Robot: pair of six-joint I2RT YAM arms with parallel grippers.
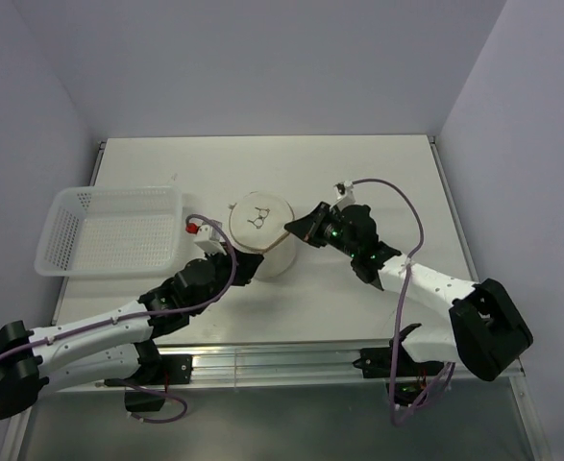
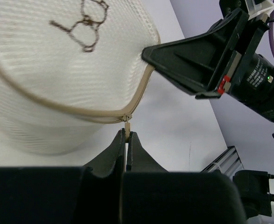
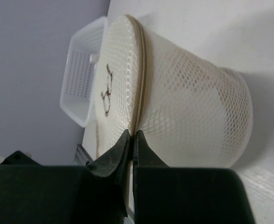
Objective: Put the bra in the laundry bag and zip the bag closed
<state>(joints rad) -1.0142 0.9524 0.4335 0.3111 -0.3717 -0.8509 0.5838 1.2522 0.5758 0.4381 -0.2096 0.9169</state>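
The round white mesh laundry bag (image 1: 262,230) stands at the table's middle, its lid with dark marks on top and its tan zipper rim running round the edge. My left gripper (image 1: 246,261) is at its near side, shut on the small zipper pull (image 2: 127,125) at the rim. My right gripper (image 1: 294,228) is at the bag's right side, shut on the zipper rim (image 3: 139,88); it also shows in the left wrist view (image 2: 183,60). The bag fills both wrist views (image 2: 57,60) (image 3: 188,93). The bra is hidden from every view.
A white perforated plastic basket (image 1: 109,230) sits at the left of the table, partly over its edge; it also shows behind the bag in the right wrist view (image 3: 80,79). Grey walls close the table's back and sides.
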